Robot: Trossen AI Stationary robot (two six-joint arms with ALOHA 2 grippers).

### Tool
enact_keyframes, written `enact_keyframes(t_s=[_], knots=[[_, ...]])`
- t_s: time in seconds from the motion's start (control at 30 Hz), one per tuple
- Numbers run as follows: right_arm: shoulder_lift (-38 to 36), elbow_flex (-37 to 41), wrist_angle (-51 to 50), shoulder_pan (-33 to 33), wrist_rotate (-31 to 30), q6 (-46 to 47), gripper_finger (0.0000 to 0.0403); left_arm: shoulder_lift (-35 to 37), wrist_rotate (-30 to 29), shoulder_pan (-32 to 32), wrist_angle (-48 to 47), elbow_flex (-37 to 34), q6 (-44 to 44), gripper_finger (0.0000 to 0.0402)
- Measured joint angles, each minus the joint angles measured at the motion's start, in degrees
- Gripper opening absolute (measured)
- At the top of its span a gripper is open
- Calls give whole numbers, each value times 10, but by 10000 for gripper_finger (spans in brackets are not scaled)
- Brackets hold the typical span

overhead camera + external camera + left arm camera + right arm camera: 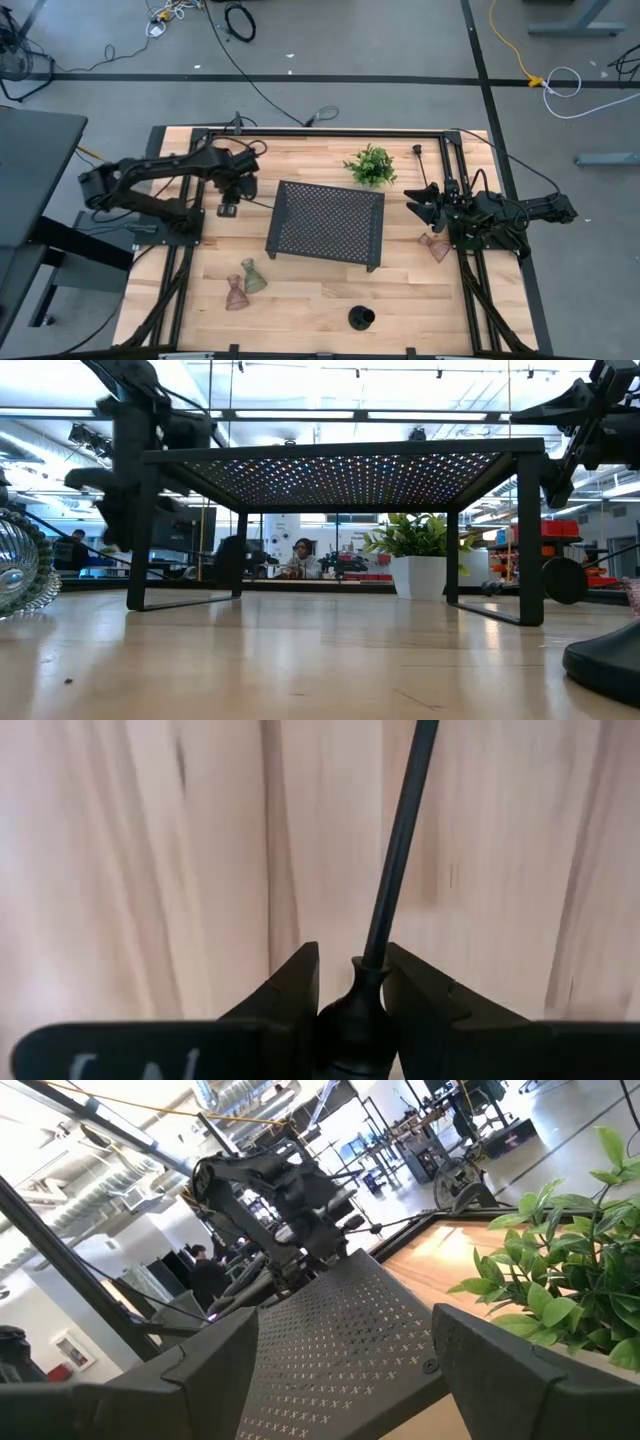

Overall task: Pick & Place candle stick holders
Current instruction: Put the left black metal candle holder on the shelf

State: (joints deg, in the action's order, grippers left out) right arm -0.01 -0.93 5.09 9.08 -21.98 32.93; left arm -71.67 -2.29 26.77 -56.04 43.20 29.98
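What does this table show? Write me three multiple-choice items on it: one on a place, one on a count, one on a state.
1. Where does the short black cup holder stand?
A. On bare wood near the table's front edge, in front of the perforated tray.
B. On top of the tray.
C. Against the plant.

2. How many translucent glass holders are on the table?
A. One.
B. Five.
C. Three.

3. What are the left gripper's fingers doing?
A. Standing wide open.
B. Shut on a thin black stemmed holder.
C. Shut on a leaf.

Key:
1 A: the high view shows it alone on the wood, in front of the tray.
2 C: a pinkish one and a greenish one lie front left, and another pinkish one lies at the right side.
3 B: the left wrist view shows both fingers pressed against the stem's knob.
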Motion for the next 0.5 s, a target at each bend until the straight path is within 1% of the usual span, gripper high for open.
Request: enact_keyframes(t_s=[0.13, 0.33, 0.4, 0.5], knots=[[0, 0, 0, 0, 0, 0, 297, 34, -53, -12, -82, 0, -38, 96], [0, 0, 0, 0, 0, 0, 297, 43, -107, -31, -183, 8, -116, 96], [0, 0, 0, 0, 0, 0, 297, 43, -119, -36, -219, 24, -142, 96], [0, 0, 0, 0, 0, 0, 297, 43, -139, -48, -284, 69, -175, 96]])
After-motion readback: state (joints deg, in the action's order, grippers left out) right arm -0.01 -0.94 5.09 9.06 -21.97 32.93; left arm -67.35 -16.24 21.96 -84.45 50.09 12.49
